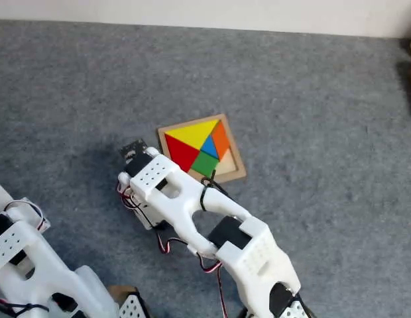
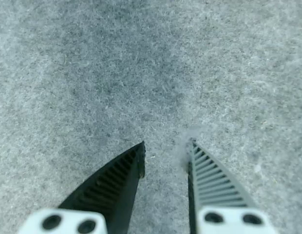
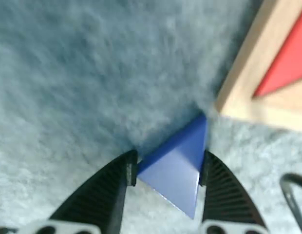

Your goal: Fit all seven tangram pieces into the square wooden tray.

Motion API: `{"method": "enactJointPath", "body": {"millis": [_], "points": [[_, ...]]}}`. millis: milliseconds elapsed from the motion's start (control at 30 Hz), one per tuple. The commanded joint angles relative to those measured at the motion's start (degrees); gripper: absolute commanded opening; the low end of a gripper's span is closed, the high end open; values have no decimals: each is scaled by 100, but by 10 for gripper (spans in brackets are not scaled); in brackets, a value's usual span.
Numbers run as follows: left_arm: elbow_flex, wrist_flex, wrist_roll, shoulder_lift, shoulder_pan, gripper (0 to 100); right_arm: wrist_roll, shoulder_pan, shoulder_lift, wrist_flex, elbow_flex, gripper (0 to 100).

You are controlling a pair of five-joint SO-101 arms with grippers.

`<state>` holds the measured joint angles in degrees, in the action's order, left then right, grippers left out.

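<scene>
The square wooden tray (image 1: pixel 236 174) lies on the grey carpet and holds a yellow triangle (image 1: pixel 191 134), a red triangle (image 1: pixel 180 153), a small blue piece (image 1: pixel 209 146), an orange piece (image 1: pixel 221 140) and a green square (image 1: pixel 205 163). My right gripper (image 3: pixel 168 163) is shut on a dark blue triangle (image 3: pixel 176 163), low over the carpet just off the tray's corner (image 3: pixel 241 78). The red triangle (image 3: pixel 287 63) shows inside that corner. In the high view the right gripper (image 1: pixel 134 152) sits left of the tray. My left gripper (image 2: pixel 166 148) hangs open over bare carpet.
The left arm (image 1: pixel 23 258) is folded at the lower left corner of the high view, far from the tray. A bare wooden patch (image 1: pixel 225 161) remains in the tray's near right part. Grey carpet stretches around the tray on all sides.
</scene>
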<state>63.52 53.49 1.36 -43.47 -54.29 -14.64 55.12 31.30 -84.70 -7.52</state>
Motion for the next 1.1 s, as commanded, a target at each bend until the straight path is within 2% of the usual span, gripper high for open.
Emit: {"method": "enactJointPath", "body": {"millis": [0,233,567,800,1067], "points": [[-198,-44,44,-127,57,147,369,-127,-110,-409,-391,149],[-198,-44,44,-127,66,147,738,-198,-813,-655,-514,148],[-198,-62,44,-127,84,147,2462,-1341,-1253,-646,-558,148],[-198,-62,44,-127,84,147,4264,-2088,-1288,-374,-567,148],[-198,-79,62,-127,92,147,6760,-2712,-1288,101,-523,148]]}}
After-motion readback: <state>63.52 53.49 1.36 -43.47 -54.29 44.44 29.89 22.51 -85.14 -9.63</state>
